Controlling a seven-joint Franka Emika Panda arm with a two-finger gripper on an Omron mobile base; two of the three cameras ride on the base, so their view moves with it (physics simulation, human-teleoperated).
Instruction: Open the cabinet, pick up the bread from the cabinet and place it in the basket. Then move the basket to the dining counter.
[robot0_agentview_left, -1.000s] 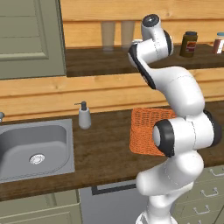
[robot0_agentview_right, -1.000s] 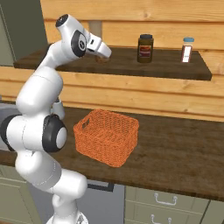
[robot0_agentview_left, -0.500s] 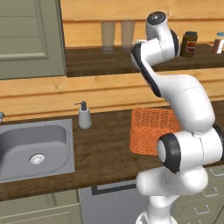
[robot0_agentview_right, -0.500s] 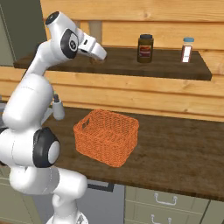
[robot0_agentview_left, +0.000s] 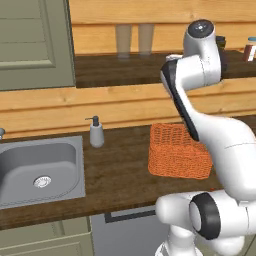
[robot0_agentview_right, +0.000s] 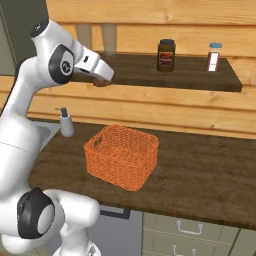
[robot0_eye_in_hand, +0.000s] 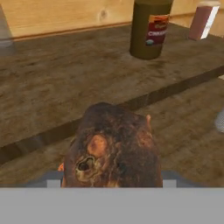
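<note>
Bread: the bread sits right at the gripper, up at shelf height, a dark-brown crusty lump
Grip: the gripper seems closed on the bread's sides; the fingers are hidden behind the loaf, so this is a judgement
Handling: likely light and rough-crusted, so not slippery, but soft inside; a hard squeeze would dent it. Holding across the widest middle looks best
Basket: the orange basket stands on the worktop, below and a little to the right of the gripper, well apart
Shelf: a dark jar and a small bottle stand on the shelf beyond the bread
Next: lower the bread over the basket
</note>
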